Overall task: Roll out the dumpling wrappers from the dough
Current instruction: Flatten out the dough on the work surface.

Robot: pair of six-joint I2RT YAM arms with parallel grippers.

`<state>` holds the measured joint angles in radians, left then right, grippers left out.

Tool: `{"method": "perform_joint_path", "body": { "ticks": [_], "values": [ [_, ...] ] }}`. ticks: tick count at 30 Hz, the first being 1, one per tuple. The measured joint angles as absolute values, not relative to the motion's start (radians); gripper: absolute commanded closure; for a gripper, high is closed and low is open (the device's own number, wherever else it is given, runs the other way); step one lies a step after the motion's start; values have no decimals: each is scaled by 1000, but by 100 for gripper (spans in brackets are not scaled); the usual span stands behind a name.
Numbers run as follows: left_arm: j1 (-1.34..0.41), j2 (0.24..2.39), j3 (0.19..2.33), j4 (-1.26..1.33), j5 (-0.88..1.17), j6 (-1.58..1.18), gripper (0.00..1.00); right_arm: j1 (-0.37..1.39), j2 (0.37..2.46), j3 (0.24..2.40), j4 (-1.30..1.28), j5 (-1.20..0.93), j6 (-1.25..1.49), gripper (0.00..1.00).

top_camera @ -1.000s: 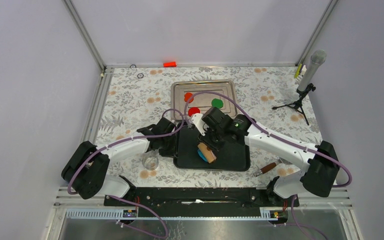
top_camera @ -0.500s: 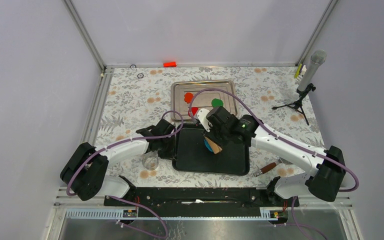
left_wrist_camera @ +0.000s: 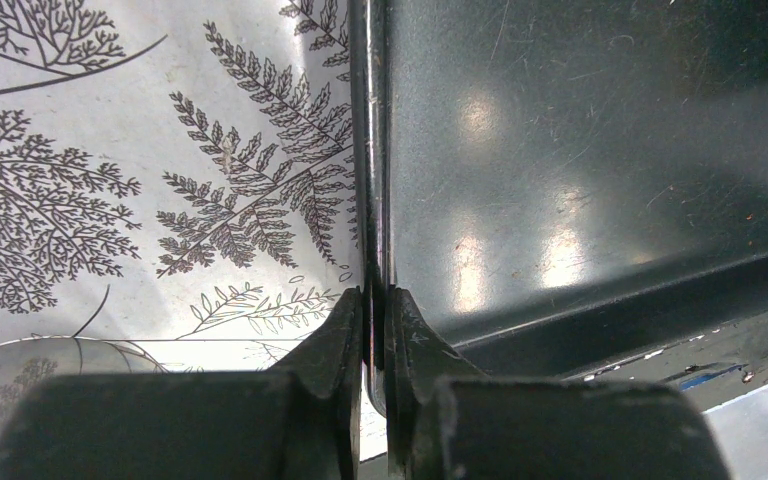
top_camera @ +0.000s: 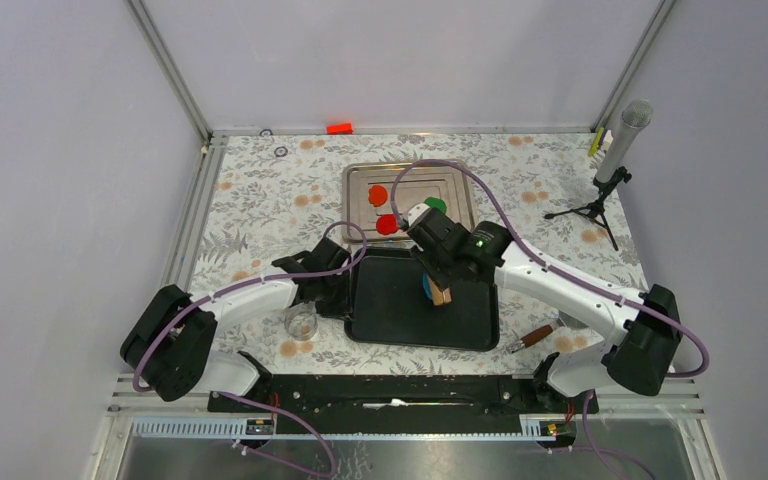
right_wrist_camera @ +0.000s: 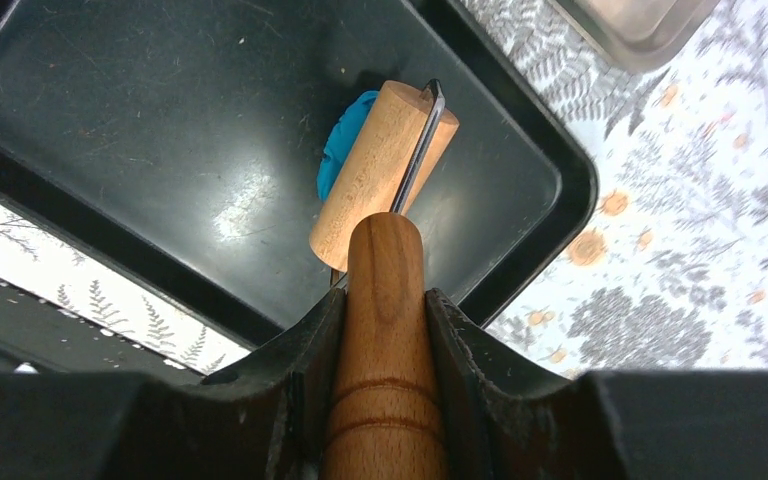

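The blue dough (right_wrist_camera: 345,150) lies on the black tray (top_camera: 390,310), partly under the drum of a wooden roller (right_wrist_camera: 384,170). My right gripper (right_wrist_camera: 384,300) is shut on the roller's handle, and in the top view it (top_camera: 438,272) hangs over the tray's middle right. My left gripper (left_wrist_camera: 373,300) is shut on the tray's left rim (left_wrist_camera: 370,150), one finger on each side. Red (top_camera: 388,224), orange-red (top_camera: 378,194) and green (top_camera: 436,205) dumpling wrappers lie in the metal tray (top_camera: 355,180) behind.
A small glass (top_camera: 302,323) stands just left of the black tray, near my left wrist. A brown-handled tool (top_camera: 535,335) lies right of the tray. A microphone on a tripod (top_camera: 620,145) stands at the back right, and a red block (top_camera: 339,128) lies on the back rail.
My right gripper has carried the roller across the dough, away from the near edge and to the right, and turned it more end-on. The left gripper has stayed on the rim.
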<state>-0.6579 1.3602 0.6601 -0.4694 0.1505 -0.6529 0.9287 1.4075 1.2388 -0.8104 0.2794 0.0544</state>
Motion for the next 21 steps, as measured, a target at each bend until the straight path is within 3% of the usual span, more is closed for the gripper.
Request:
{"method": "perform_joint_path", "body": {
  "ticks": [13, 21],
  "values": [
    [-658, 1360, 658, -469, 151, -652, 100, 928, 1525, 1277, -947, 299, 414, 100],
    [-658, 1354, 652, -476, 153, -651, 100, 927, 1489, 1314, -947, 177, 369, 100]
  ]
}}
